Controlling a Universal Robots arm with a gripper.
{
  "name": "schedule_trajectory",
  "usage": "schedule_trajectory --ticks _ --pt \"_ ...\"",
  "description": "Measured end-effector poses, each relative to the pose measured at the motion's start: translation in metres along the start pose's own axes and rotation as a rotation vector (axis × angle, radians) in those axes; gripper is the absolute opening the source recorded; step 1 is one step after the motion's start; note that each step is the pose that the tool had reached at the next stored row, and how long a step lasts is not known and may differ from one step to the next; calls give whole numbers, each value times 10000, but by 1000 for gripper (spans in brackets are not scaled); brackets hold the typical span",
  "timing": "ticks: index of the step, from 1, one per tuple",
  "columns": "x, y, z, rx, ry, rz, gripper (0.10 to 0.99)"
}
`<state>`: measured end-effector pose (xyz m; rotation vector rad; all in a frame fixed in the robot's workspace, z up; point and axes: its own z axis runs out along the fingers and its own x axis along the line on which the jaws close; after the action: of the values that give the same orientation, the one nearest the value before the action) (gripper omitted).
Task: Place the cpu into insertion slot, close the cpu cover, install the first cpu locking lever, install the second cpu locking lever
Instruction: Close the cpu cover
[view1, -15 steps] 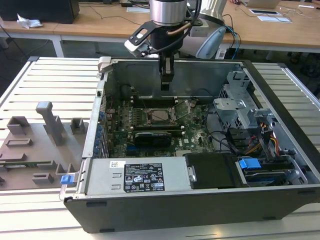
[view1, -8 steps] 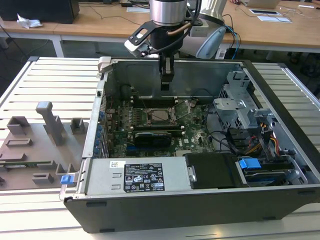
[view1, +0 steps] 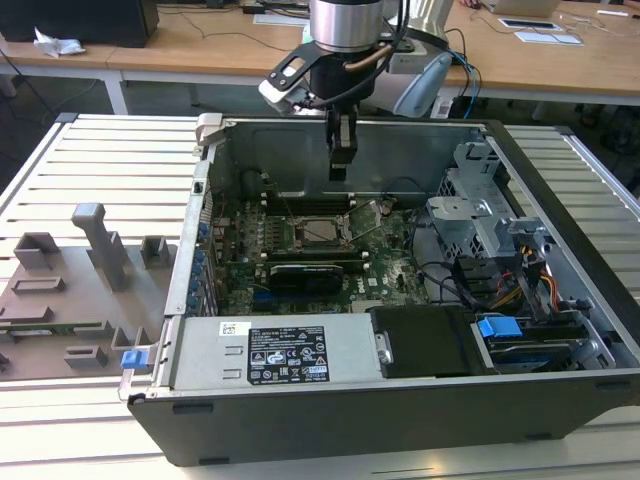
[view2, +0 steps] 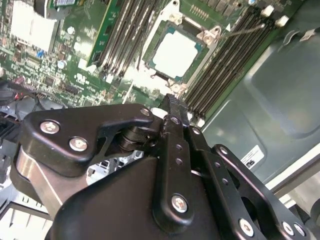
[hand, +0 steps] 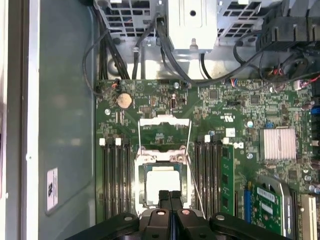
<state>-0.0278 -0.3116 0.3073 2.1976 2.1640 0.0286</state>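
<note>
My exterior view looks down from outside onto the whole open case (view1: 400, 420) on the desk (view1: 100, 150). Both wrist views hang close above the motherboard (hand: 240, 110), looking past the claw (hand: 169, 194) and sharing the cpu (hand: 161, 181).

Lab: wooden desks (view1: 190, 52), slatted workbench (view1: 100, 160)

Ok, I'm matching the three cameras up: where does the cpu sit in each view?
Exterior view: cpu directly under the hand.
Second wrist view: cpu just beyond the hand's tip.
First wrist view: cpu just beyond the hand.
Shared landmark: the hand.
</note>
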Motion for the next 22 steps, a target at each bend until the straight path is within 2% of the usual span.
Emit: schedule_trajectory --ticks 2,3,8,9,12,19,22 --pt "4 43 2 8 -1 1 106" --pt "10 128 6 21 -1 -1 106" --pt "17 280 14 37 -1 0 106" --pt "18 349 18 40 -1 0 106" --pt "21 459 24 41 -3 0 106" --pt "24 605 32 42 -3 -2 106" --pt "28 723 38 46 -5 0 106"
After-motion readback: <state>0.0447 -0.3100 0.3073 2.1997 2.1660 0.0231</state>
